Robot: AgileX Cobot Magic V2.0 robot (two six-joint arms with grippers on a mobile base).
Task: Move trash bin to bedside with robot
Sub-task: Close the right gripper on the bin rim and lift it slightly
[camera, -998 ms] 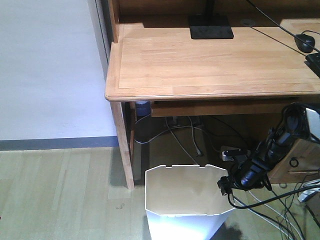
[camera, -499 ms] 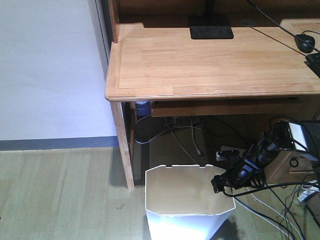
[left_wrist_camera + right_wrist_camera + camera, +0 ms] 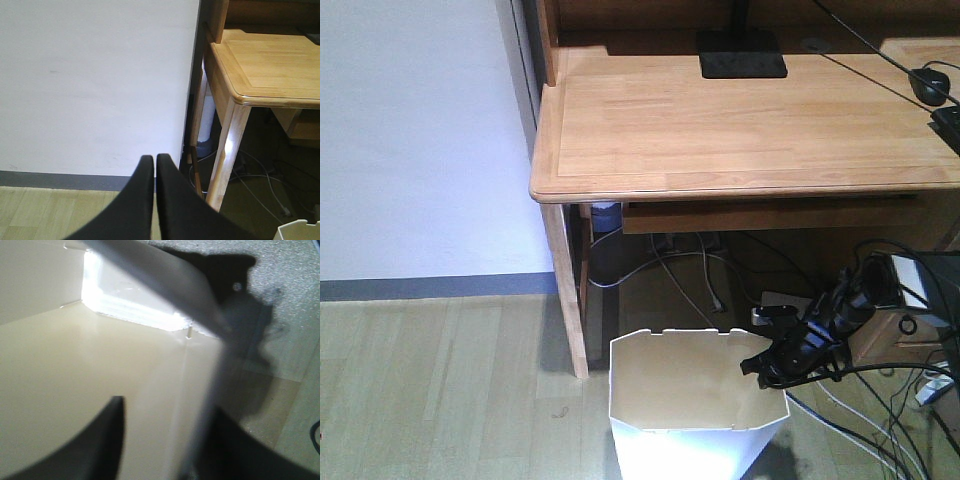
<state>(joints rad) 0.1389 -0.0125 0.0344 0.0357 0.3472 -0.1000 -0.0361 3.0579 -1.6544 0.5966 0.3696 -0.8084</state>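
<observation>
trash bin before desk, right tool astride its right rim

The light plank floor carries the white trash bin, which stands just beside the bench leg, and loose cables. On the bench top lie a black monitor base and a mouse.

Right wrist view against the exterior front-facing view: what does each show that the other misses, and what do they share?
Only the right wrist view shows how the right gripper straddles the trash bin wall: one finger inside, one outside, with a gap on the inner side. Only the exterior view shows the wooden desk, the monitor base on it, the cables beneath it and the wall. Both show the trash bin and the right gripper at its rim. No bed appears in either.
</observation>
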